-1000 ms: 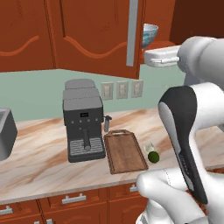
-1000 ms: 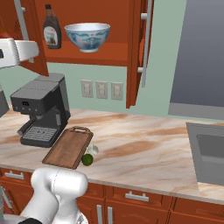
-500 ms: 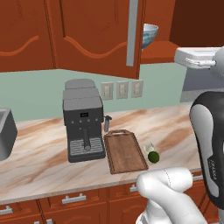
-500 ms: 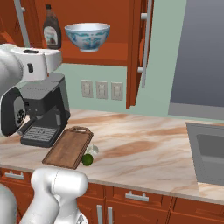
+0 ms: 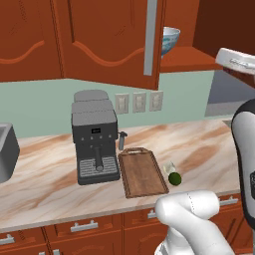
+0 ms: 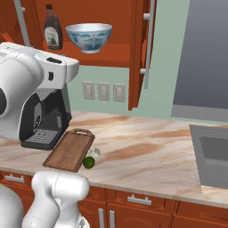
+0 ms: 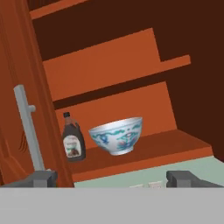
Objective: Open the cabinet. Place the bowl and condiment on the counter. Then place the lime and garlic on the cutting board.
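Reddish cabinet (image 6: 141, 53) stands open; bowl (image 7: 117, 135) and condiment (image 7: 73, 142) wait on its shelf at frame centre, jaws spread wide and empty, likely reaching for the bowl next.

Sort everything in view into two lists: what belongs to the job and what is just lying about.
Job:
- cabinet, doors open
- bowl on its shelf
- syrup bottle beside the bowl
- counter
- lime and garlic, beside the cutting board
- tool, open, facing the shelf

Lying about:
- coffee machine
- wall sockets
- sink
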{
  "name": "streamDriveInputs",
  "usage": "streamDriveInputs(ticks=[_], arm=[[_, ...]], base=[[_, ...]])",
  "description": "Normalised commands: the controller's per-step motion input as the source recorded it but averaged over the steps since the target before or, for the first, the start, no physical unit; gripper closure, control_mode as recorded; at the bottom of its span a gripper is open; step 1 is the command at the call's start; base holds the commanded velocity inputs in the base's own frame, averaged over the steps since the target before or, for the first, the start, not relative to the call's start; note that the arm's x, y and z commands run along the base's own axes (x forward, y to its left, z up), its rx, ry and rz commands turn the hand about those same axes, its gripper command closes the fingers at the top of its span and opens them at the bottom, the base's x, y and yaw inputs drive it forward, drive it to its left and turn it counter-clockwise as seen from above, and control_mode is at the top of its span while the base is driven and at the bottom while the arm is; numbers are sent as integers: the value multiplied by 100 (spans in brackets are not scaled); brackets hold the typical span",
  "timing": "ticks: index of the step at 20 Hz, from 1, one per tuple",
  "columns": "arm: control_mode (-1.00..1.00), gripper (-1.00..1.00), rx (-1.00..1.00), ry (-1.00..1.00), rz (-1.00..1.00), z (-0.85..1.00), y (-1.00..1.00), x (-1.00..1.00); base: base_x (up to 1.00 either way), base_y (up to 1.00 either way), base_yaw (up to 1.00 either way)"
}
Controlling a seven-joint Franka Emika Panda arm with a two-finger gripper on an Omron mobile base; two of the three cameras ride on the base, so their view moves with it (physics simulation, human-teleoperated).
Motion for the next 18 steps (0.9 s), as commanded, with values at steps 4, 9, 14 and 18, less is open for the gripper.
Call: streamDriveInputs(ticks=[4, 9, 14, 18], arm=[[-100, -100, 10, 5, -2, 0, -2, 17], [-100, -100, 12, 6, 0, 0, -3, 19], [-100, -100, 16, 6, 0, 0, -8, 20], [-100, -100, 15, 5, 0, 0, -1, 31]], base=[[0, 0, 0], [0, 0, 0], [0, 0, 0], [0, 0, 0]])
